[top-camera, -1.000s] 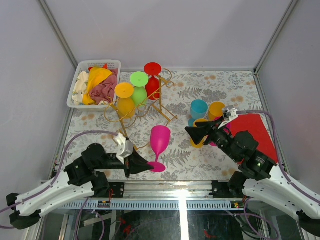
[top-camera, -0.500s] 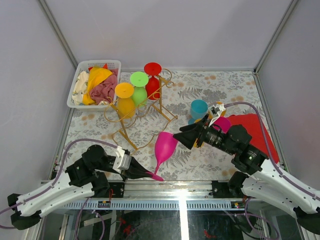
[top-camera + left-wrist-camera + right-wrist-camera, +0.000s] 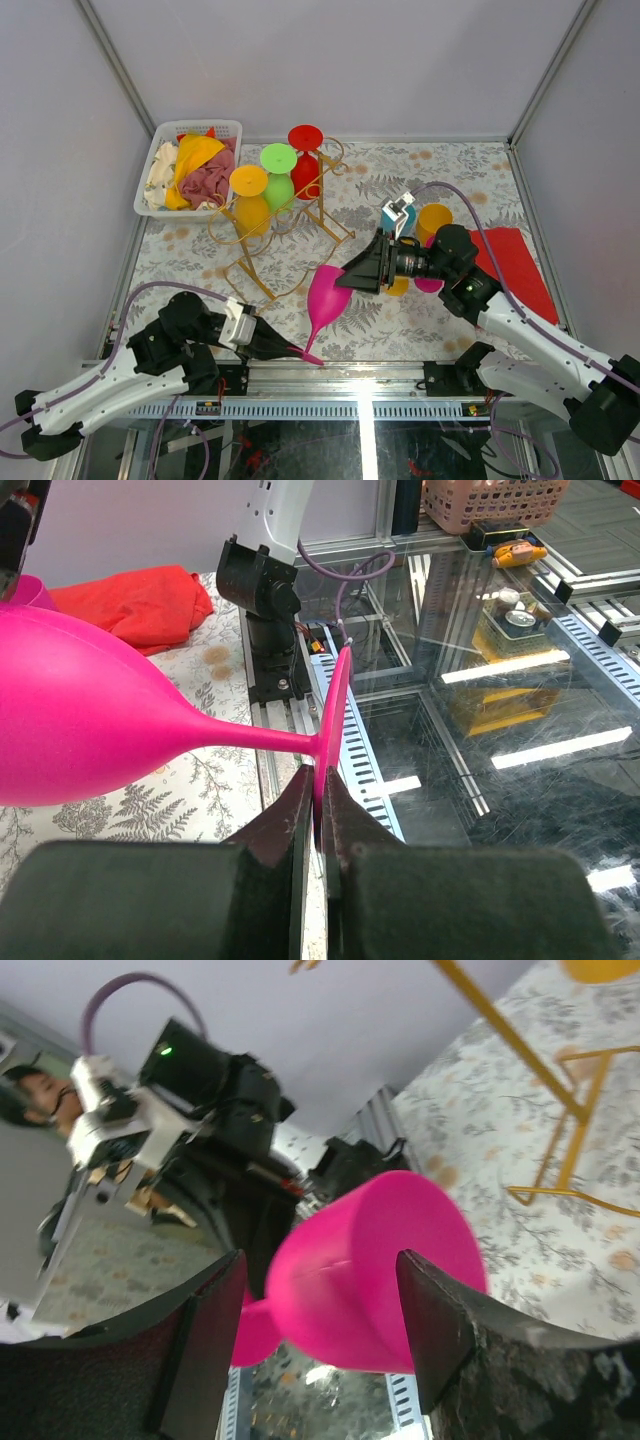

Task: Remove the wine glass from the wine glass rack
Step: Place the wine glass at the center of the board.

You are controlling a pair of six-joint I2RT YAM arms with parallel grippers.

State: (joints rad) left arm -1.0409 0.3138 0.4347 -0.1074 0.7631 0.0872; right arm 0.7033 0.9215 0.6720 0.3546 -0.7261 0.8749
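The left gripper [image 3: 283, 347] is pinched tight on the thin round foot of the pink wine glass [image 3: 325, 290], its two dark fingers [image 3: 290, 825] pressed against either face of the disc at its lower edge, as the left wrist view shows. The glass is clear of the table [image 3: 450, 170] and leans steeply, foot toward the near edge and bowl pointing away and to the right. The right gripper [image 3: 347, 278] is spread wide at the mouth end of the bowl. In the right wrist view its fingers [image 3: 210, 1340] stand to either side of the pink bowl, and it cannot be told whether they touch it. The glass is off the gold wire rack [image 3: 290, 228], which stands just behind it toward the far left of the table. Three glasses hang upside down on the rack's rails: a yellow glass [image 3: 248, 195], a green glass [image 3: 278, 170] and a red glass [image 3: 305, 150]. A white basket [image 3: 160, 135] of crumpled cloths sits beside the rack in the far left corner. Behind the right arm are a blue cup [image 3: 397, 215] and an orange cup [image 3: 434, 218], with a red cloth [image 3: 515, 265] near the right edge.
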